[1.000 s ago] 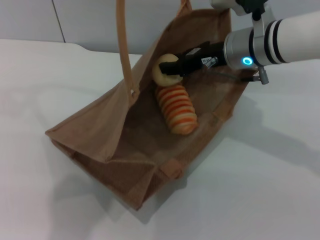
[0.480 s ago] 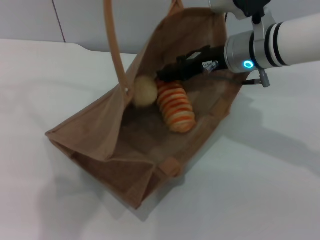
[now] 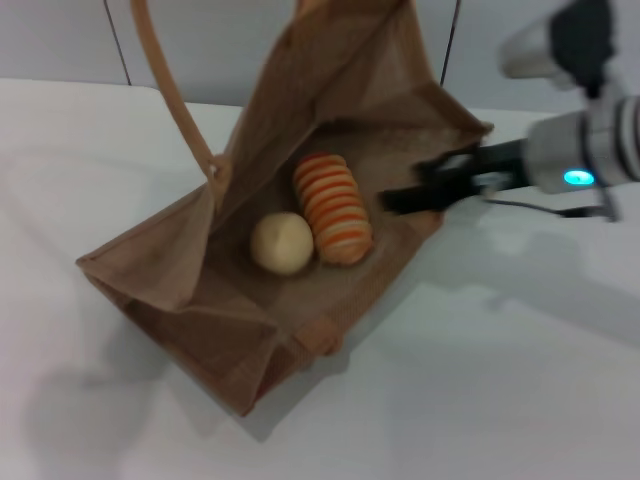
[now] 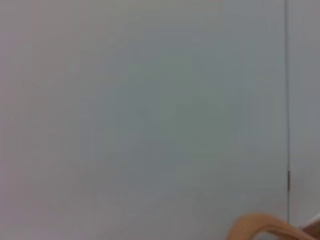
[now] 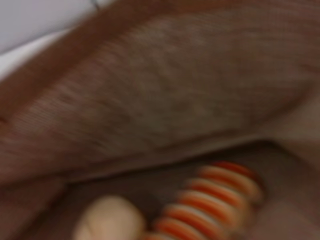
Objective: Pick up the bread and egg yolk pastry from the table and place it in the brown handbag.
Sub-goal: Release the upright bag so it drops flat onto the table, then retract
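The brown handbag [image 3: 165, 270] lies open on the white table, its mouth raised toward the back. Inside it, on the lower wall, the striped orange and cream bread [image 3: 332, 208] rests with the pale round egg yolk pastry [image 3: 281, 243] touching its left side. My right gripper [image 3: 402, 196] hovers at the bag's right edge, just right of the bread, open and holding nothing. The right wrist view looks into the handbag [image 5: 165, 100] at the bread [image 5: 212, 197] and the pastry [image 5: 107, 220]. My left gripper is out of view.
One long bag handle [image 3: 165, 95] rises up out of the head view at the upper left; a piece of the handle [image 4: 260, 227] shows against a grey wall in the left wrist view. White tabletop [image 3: 480, 400] surrounds the bag.
The pastry left my right gripper and rolled down beside the bread. My right gripper pulled back rightward out of the bag. The bag's mouth and handle shifted left.
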### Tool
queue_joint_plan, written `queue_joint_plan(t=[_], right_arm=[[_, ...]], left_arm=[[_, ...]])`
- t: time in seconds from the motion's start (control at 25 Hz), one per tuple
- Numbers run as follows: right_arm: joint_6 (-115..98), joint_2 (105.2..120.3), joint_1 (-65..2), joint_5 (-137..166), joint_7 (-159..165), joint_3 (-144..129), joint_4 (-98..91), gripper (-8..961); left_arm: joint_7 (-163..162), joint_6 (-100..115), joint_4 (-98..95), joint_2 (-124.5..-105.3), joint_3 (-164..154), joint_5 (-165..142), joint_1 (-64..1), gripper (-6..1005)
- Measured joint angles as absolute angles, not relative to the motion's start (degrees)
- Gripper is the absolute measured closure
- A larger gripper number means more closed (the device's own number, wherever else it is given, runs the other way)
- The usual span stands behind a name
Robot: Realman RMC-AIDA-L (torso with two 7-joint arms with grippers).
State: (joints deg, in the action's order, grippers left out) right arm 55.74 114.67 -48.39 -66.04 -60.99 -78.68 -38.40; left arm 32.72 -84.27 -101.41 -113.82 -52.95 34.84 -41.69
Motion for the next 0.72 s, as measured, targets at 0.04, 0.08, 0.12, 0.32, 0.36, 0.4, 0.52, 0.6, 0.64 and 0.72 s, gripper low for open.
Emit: queue_joint_plan(t=[0.04,0.08,0.12,0.32,0.36,0.4,0.52,0.6,0.64,0.72], right_arm=[[55.55,114.59,-46.67,-62.14,-58.93,-77.32,-40.79,186],[55.51,114.69,-45.27,-58.52,-57.45,-75.20,-42.85,186],[55.56,114.86,-43.85,-54.60,-56.07,-72.92,-44.60,186],[55.83,115.86,-39.39,-47.54,-56.01,-63.13,-49.59,189],[55.32,115.89,-38.95,-47.72,-56.21,-62.30,-49.99,190],[54.79,115.89,-38.75,-47.85,-56.30,-61.66,-50.18,191],[53.93,115.89,-38.78,-47.74,-56.57,-60.54,-49.94,193],[53.65,115.88,-39.05,-47.49,-56.66,-60.53,-49.54,193],[53.57,115.87,-39.22,-47.43,-56.69,-60.59,-49.30,194],[53.53,115.87,-39.55,-47.44,-56.76,-60.73,-48.81,194]], left_arm=[[32.73,-83.72,-101.34,-113.73,-52.64,35.10,-41.23,873],[32.74,-83.27,-101.19,-113.69,-52.48,35.40,-40.79,873],[32.74,-82.87,-100.91,-113.68,-52.39,35.60,-40.59,873],[32.77,-80.43,-97.82,-114.08,-52.33,37.42,-40.24,873],[32.89,-80.35,-97.15,-114.06,-52.34,38.88,-40.19,836],[33.21,-80.36,-96.21,-113.95,-52.34,40.77,-40.18,799],[35.64,-80.70,-92.52,-113.45,-52.36,47.73,-40.39,687],[38.51,-80.79,-89.14,-112.90,-52.37,54.10,-40.44,609],[39.53,-80.83,-87.93,-112.64,-52.38,56.38,-40.45,570],[43.17,-81.25,-84.20,-111.84,-52.29,63.16,-40.29,491]])
